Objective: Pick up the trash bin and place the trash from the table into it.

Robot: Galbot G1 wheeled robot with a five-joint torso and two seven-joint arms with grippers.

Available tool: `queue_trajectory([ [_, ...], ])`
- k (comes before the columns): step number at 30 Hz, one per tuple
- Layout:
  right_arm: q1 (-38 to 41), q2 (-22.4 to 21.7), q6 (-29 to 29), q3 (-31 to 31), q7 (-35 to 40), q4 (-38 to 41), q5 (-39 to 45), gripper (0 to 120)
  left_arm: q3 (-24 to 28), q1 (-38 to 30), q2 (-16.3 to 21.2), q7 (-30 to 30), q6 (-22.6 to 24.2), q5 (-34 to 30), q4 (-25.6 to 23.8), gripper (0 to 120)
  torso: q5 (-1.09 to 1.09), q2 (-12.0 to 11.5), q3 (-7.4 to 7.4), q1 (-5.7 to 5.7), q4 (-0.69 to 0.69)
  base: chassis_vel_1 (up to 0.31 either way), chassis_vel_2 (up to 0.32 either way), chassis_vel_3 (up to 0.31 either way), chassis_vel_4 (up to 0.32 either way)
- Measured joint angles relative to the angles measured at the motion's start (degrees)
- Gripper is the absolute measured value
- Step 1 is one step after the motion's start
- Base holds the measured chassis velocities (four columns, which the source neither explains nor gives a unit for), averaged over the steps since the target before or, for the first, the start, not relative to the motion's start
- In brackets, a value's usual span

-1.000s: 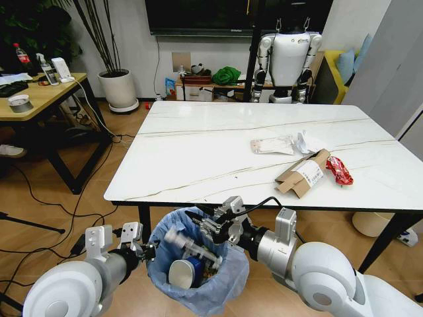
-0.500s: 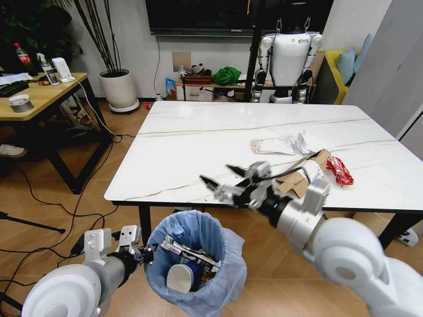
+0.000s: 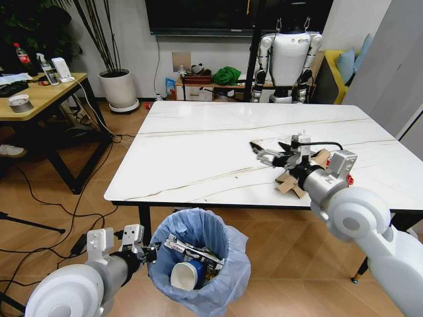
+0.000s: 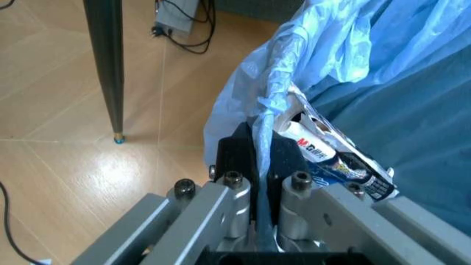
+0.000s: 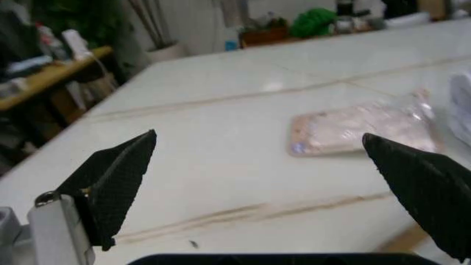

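The trash bin (image 3: 198, 264), lined with a crinkled blue bag, hangs below the near edge of the white marble table (image 3: 198, 152). My left gripper (image 3: 143, 251) is shut on its bag rim (image 4: 259, 138). Inside lie a blue-banded cup (image 3: 187, 274) and a printed wrapper (image 4: 335, 160). My right gripper (image 3: 262, 152) hovers open over the table's right part, its fingers (image 5: 118, 176) spread just short of a clear plastic wrapper (image 5: 360, 130). A brown cardboard box (image 3: 299, 178) lies beside that arm, which partly hides the red wrapper (image 3: 347, 178).
A light wooden desk (image 3: 39, 96) with bottles stands at the far left, with cables on the floor beneath. A potted plant (image 3: 119, 89) and a parked white robot (image 3: 287, 59) stand by the back wall. The table's left half is bare.
My right gripper has left the bin, where its wrapper now lies, and has swung up and right over the table toward the clear wrapper. The left gripper keeps its hold.
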Motion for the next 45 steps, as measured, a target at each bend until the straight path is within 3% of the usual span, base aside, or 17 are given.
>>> queue_trajectory([
  [5, 1.5, 0.8, -5.2, -1.0, 16.7, -1.5, 5.9, 100, 0.1, 0.2, 0.2, 0.0, 0.0, -0.1, 0.0, 0, 0.0, 0.0, 0.0, 0.0, 0.0, 0.0, 0.0, 0.0, 0.0],
  [9, 2.4, 0.9, -6.4, -0.7, 24.9, -0.6, 8.0, 100, 0.4, 0.2, 0.3, 0.0, 0.0, -0.2, 0.0, 0, 0.0, 0.0, 0.0, 0.0, 0.0, 0.0, 0.0, 0.0, 0.0],
  [18, 2.2, 1.6, -7.3, 0.0, 31.9, -2.6, 12.5, 100, 0.5, 0.2, 1.0, 0.0, 0.0, -0.2, 0.0, 0, 0.0, 0.0, -0.01, 0.0, 0.0, 0.0, 0.0, 0.0, 0.0],
  [38, 1.9, 2.9, -4.9, 1.4, 33.9, -7.2, 14.0, 100, 0.7, 0.0, 1.8, 0.2, 0.0, -0.6, 0.0, 0, 0.0, 0.0, -0.01, 0.0, 0.0, 0.0, 0.0, 0.0, 0.0],
  [43, 1.9, 3.4, -4.7, 1.4, 33.7, -8.9, 13.5, 97, 0.7, -0.1, 2.1, 0.2, 0.0, -0.7, 0.0, 0, -0.01, 0.0, 0.0, 0.0, 0.0, 0.0, 0.0, 0.0, 0.0],
  [45, 1.9, 3.5, -4.4, 1.4, 33.7, -9.2, 13.3, 90, 0.6, -0.1, 2.2, 0.3, 0.0, -0.8, 0.0, 0, -0.01, 0.0, 0.0, 0.0, 0.0, 0.0, 0.0, 0.0, 0.0],
])
